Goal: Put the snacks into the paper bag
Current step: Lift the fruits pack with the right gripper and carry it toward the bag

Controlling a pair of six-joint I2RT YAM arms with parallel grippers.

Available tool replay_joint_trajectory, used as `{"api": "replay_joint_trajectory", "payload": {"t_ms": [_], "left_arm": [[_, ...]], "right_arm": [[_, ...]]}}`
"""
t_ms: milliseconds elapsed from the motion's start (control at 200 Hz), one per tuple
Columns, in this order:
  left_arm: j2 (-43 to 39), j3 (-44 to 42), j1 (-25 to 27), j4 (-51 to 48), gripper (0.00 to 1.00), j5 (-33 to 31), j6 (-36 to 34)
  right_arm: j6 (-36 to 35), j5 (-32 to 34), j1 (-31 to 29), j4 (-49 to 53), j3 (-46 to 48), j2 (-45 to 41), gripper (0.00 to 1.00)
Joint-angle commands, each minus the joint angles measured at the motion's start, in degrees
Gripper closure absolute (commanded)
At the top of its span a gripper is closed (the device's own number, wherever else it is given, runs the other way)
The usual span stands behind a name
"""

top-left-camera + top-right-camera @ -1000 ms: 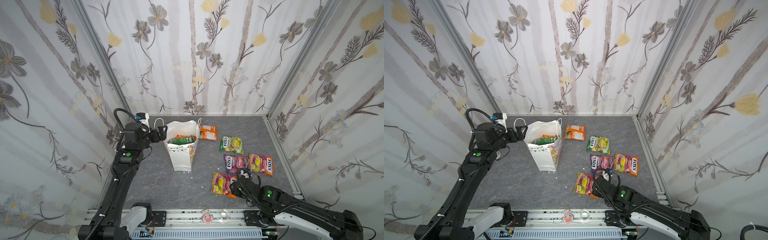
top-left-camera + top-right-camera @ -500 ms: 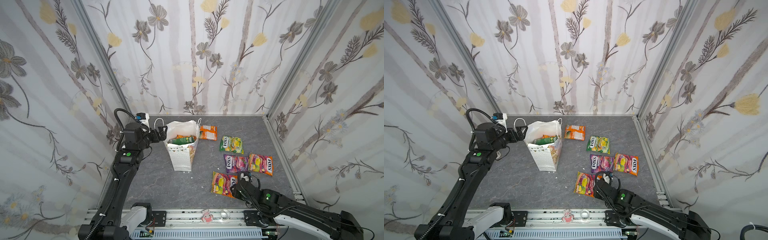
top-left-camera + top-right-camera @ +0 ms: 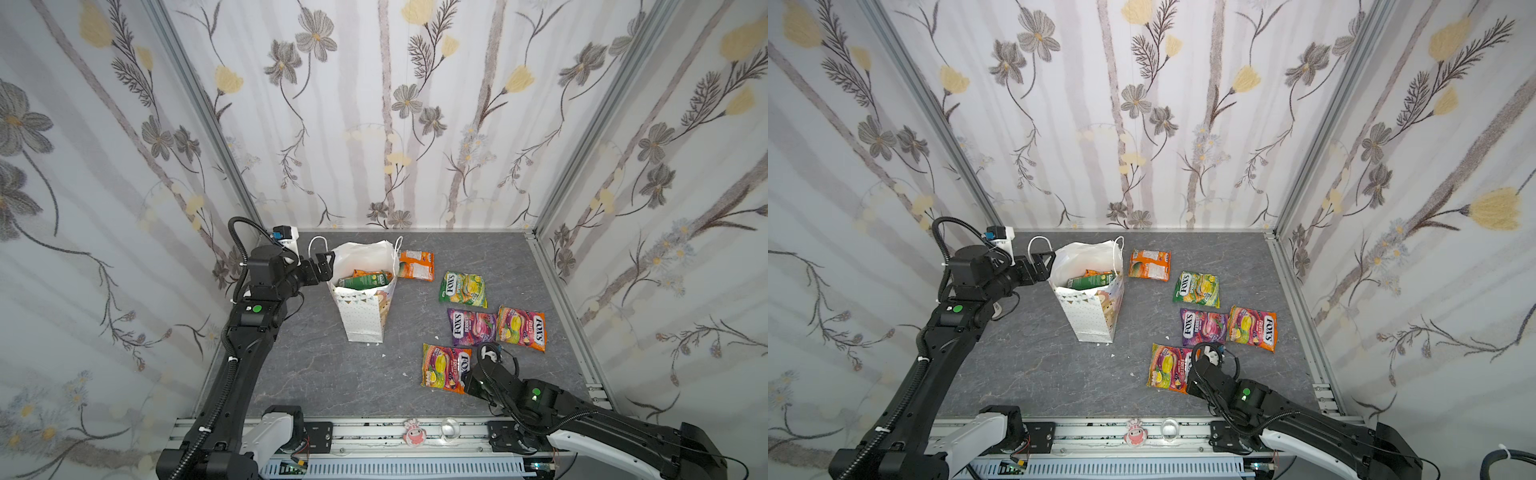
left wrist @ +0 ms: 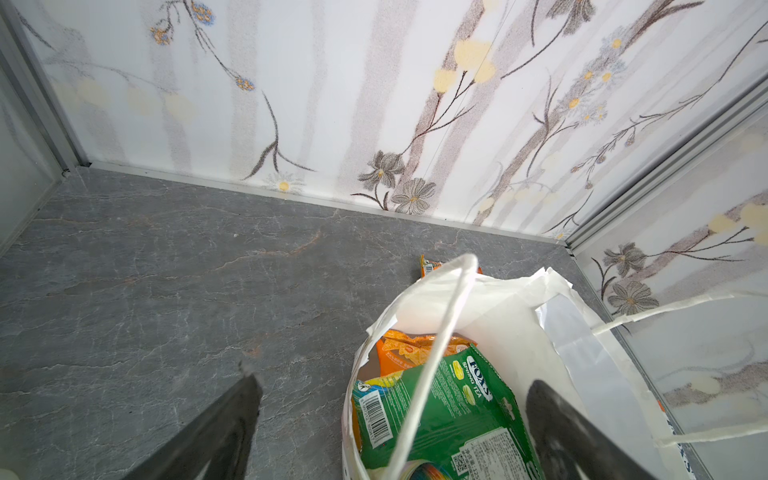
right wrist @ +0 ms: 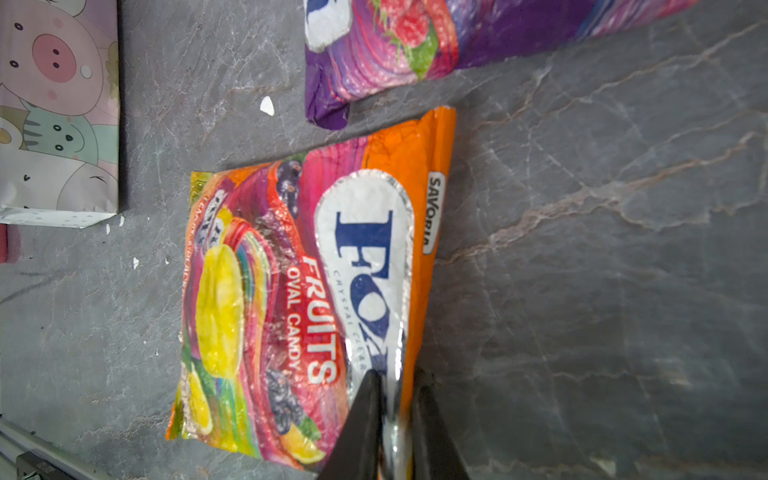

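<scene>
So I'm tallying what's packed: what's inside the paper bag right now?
Inside the paper bag a green packet lies uppermost, with an orange packet partly covered by it. Anything lower down is hidden by those two and the bag's walls.

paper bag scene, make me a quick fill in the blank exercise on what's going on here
1. The right gripper pinches the fruits packet, printed FRUITS OVAL ____.
2. Outside the paper bag, ____ packets lie on the table.
3. The left gripper hangs ____ at the bag's rim.
4. Inside the bag, the Spring Tea packet is ____ in colour.
Missing words: candy; five; open; green.
</scene>
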State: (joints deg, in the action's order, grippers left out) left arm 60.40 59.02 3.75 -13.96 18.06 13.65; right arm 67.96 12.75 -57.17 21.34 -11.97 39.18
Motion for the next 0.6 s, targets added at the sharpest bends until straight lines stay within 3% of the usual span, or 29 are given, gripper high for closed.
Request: {"api": "replay_joint_trajectory", "payload": {"t_ms": [0, 265, 594], "left_arm": [[-0.2, 0.1, -0.1, 1.3, 0.00, -0.1, -0.2], [-0.5, 0.2, -0.1, 1.2, 0.00, -0.3, -0.3], [-1.0, 0.4, 0.0, 0.9, 0.00, -1.1, -0.6]], "right_arm": [[-1.6, 0.3, 0.0, 0.3, -2.3, 0.9, 0.90], [-6.4, 1.2, 0.2, 2.3, -9.8, 4.0, 1.00], [-14.3, -0.1, 0.2, 0.7, -19.1, 7.6, 1.00]]}}
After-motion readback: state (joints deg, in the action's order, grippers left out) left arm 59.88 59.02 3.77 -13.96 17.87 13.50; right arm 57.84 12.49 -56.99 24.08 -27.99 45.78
